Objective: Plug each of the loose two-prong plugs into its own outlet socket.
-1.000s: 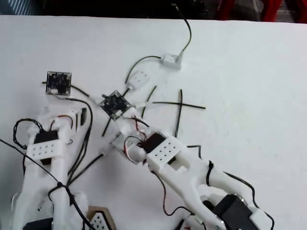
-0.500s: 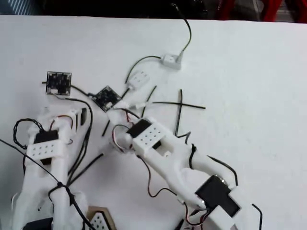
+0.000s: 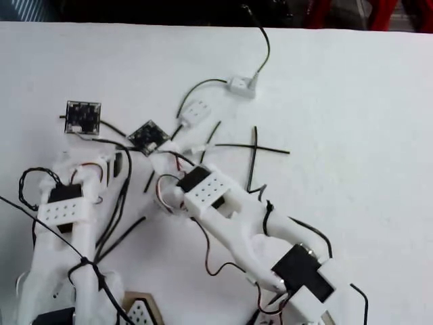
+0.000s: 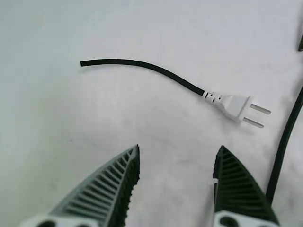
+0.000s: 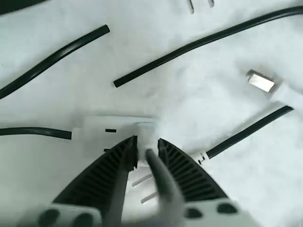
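Left gripper (image 4: 179, 149) jaws stand released near a loose plug (image 4: 234, 105) on the counter (image 4: 71, 113). Right gripper (image 5: 147, 142) jaws clench another plug (image 5: 158, 182) beside a white socket (image 5: 118, 127).

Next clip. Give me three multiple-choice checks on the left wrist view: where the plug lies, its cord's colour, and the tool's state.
1. Where is the white two-prong plug?
A) in a socket
B) lying on the table, apart from the left tool
C) between the tool's fingers

2. What colour is its cord?
A) red
B) yellow
C) black

3. How is the left tool?
A) open
B) shut on the plug
C) shut on the cord

Answers:
1 B, bare table shows all around the plug.
2 C, the cord runs black up to the white plug body.
3 A, a wide gap with nothing in it separates its fingers.
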`<state>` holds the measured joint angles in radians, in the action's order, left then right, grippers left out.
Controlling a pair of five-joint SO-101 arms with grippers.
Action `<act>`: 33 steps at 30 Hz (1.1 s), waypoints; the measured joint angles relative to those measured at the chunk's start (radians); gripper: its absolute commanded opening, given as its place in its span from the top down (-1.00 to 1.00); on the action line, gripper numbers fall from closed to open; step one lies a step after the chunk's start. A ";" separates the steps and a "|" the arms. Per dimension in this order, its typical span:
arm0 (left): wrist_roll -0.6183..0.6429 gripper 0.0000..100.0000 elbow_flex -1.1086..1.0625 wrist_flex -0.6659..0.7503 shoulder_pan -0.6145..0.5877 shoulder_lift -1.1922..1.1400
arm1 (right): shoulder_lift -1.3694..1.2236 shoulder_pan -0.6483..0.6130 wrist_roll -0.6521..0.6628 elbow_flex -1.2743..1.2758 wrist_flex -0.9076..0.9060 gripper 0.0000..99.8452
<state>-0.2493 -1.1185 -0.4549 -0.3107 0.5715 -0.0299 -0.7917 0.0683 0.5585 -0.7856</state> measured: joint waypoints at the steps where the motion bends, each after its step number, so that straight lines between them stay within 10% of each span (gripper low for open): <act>1: 0.000 0.49 0.000 0.000 0.000 0.000 | 0.025 0.015 0.000 0.002 0.000 0.97; 20: 0.000 0.49 0.000 0.000 0.000 0.000 | 0.285 0.531 -0.500 0.009 0.308 0.96; 33: 0.000 0.49 -0.002 0.000 0.000 0.000 | 0.026 0.756 -0.535 0.009 0.631 0.95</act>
<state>-0.2493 -1.1201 -0.4549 -0.3107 0.5715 -0.0038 -0.0353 -0.4672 0.5677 -0.1550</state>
